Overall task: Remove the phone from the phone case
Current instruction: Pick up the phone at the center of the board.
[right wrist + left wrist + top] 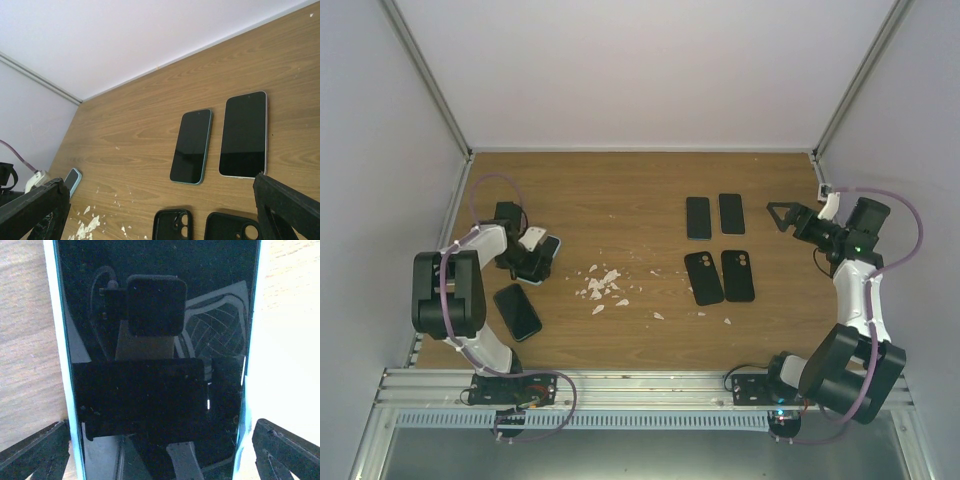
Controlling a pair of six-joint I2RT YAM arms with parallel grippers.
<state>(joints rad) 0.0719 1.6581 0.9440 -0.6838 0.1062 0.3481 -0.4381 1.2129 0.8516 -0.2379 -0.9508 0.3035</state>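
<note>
On the table [640, 190], white scraps [600, 285] lie mid-board; all places below are relative to them.

- Left gripper [525, 265]: left of the scraps, low over a cased phone [160, 365]. Jaws wide, one finger [35, 452] on each side of the light-blue case [62, 340]. Can't tell if they touch it.
- Right gripper [776, 217]: far right of the scraps, raised, jaws wide, holding nothing.
- Phone in a black case: left of the scraps, nearer the bases.
- Teal phone [191, 146] and silver phone [243, 134]: right of the scraps, farther back, side by side.
- Empty case A [703, 277] and case B [737, 275]: right of the scraps, level with them.
</note>
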